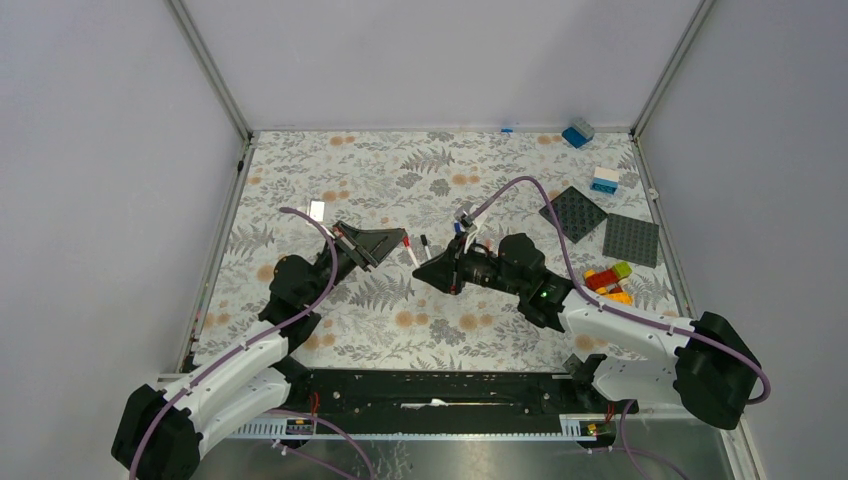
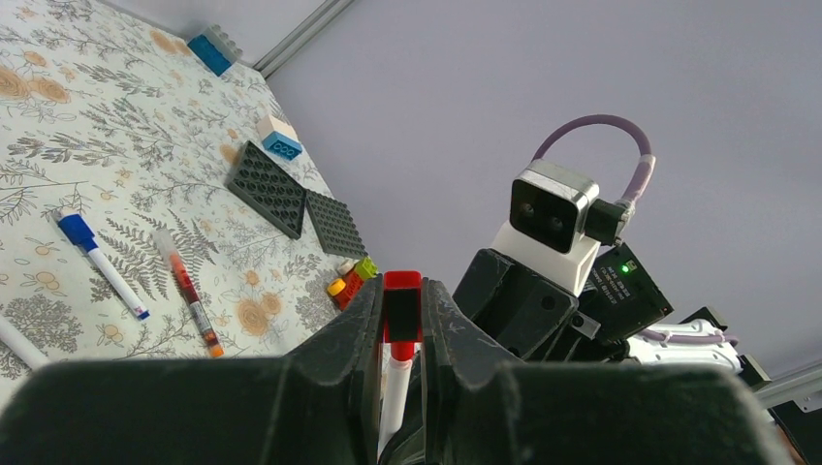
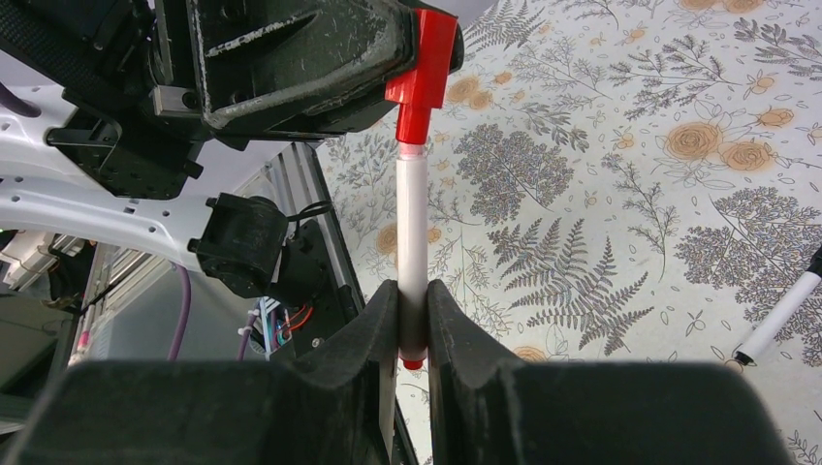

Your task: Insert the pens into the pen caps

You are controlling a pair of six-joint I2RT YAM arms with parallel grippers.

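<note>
White pen [image 3: 412, 223] pinched in right jaws, tip inside red cap [image 3: 424, 68] pinched by left jaws

L wrist view: white pen [image 2: 15, 340] cut off at edge. R wrist view: black-tipped pen [image 3: 780, 312] cut off too, far end unseen.

There are four pens [image 2: 97, 262] [image 2: 189, 291] [image 2: 15, 341] [image 2: 395, 387], one red cap [image 2: 402, 302], two grey baseplates [image 2: 267, 189] [image 2: 335, 224], two blue bricks [image 2: 209, 49] [image 2: 280, 141] and one small brick cluster [image 2: 351, 278].
</note>
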